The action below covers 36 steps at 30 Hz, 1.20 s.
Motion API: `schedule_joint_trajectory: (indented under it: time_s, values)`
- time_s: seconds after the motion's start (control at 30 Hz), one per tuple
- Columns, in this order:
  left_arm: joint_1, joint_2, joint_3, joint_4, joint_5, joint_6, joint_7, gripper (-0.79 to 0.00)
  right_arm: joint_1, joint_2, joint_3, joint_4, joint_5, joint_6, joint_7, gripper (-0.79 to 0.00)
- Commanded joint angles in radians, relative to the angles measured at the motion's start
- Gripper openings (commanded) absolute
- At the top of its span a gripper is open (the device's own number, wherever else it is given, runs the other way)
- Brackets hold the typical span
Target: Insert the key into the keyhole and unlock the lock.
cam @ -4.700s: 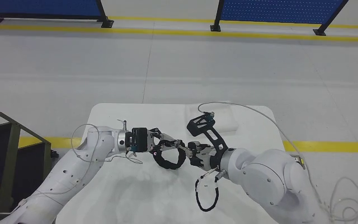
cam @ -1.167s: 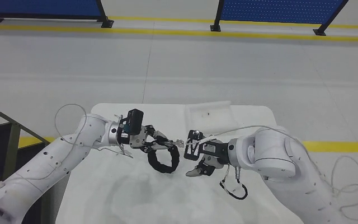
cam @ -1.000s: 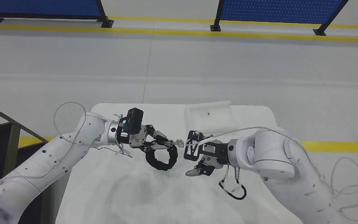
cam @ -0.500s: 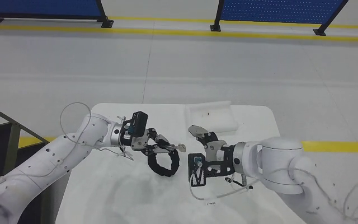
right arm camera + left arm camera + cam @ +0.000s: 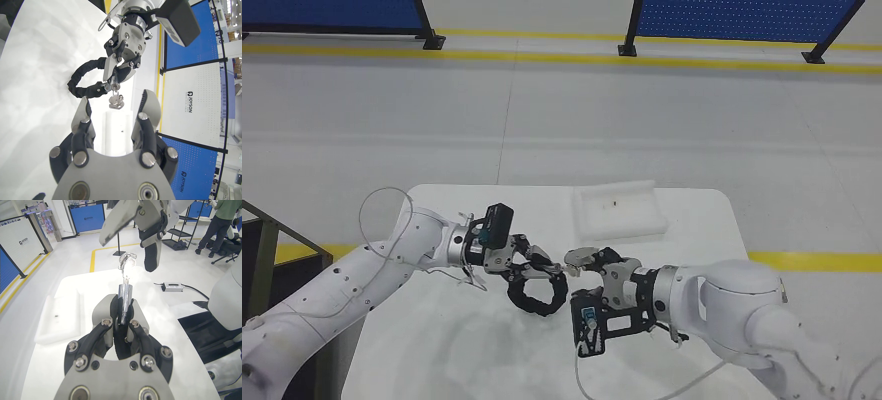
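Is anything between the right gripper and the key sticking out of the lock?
Nothing. In the right wrist view the open right gripper faces the key in the lock across a bare gap, touching neither.

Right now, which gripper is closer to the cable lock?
Left. The left gripper is shut on the metal cylinder of the cable lock. The right gripper is open farther out, at the key sticking out of it.

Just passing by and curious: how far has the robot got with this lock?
Done: the key sits in the keyhole of the lock, which the left gripper holds. In hand: the right gripper is open by the key's head, not gripping it. To do: grip, turn, free the black loop.
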Motion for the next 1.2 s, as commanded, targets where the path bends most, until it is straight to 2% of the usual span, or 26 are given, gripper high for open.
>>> schedule_joint_trajectory:
  time_s: [0.0, 0.27, 0.37, 0.47, 0.67, 0.77, 0.83, 0.9, 1.17]
  values:
    - [0.005, -0.003, 0.000, -0.003, 0.000, 0.000, 0.000, -0.785, 0.003, 0.000, -0.007, 0.004, -0.022, -0.004, -0.019, -0.489]
    - [0.012, -0.011, 0.000, 0.000, 0.004, 0.000, -0.003, -0.785, -0.001, -0.002, -0.033, 0.002, -0.086, 0.018, -0.030, -0.570]
    - [0.012, -0.013, 0.000, 0.002, 0.006, 0.000, -0.001, -0.785, -0.007, -0.002, -0.036, -0.002, -0.100, 0.029, -0.034, -0.785]
    - [0.013, -0.014, 0.000, 0.003, 0.007, 0.000, 0.002, -0.785, -0.017, -0.002, -0.036, 0.003, -0.093, 0.045, -0.044, -0.785]
    - [0.013, -0.016, 0.000, 0.004, 0.014, 0.000, 0.009, -0.785, -0.039, -0.005, -0.011, 0.043, 0.023, 0.130, -0.041, -0.785]
    - [0.009, -0.017, 0.000, 0.006, 0.020, 0.000, 0.017, -0.785, -0.056, -0.008, 0.011, 0.083, 0.158, 0.215, -0.037, -0.785]
    - [0.005, -0.018, 0.000, 0.007, 0.026, 0.000, 0.025, -0.785, -0.068, -0.010, 0.039, 0.129, 0.274, 0.307, -0.027, -0.785]
    - [-0.002, -0.019, -0.001, 0.000, 0.050, 0.000, 0.041, -0.785, -0.073, -0.011, 0.066, 0.166, 0.384, 0.342, -0.050, -0.785]
    - [0.004, -0.025, -0.032, 0.017, 0.129, 0.004, 0.074, -0.785, -0.077, -0.009, 0.096, 0.220, 0.556, 0.340, -0.033, -0.785]
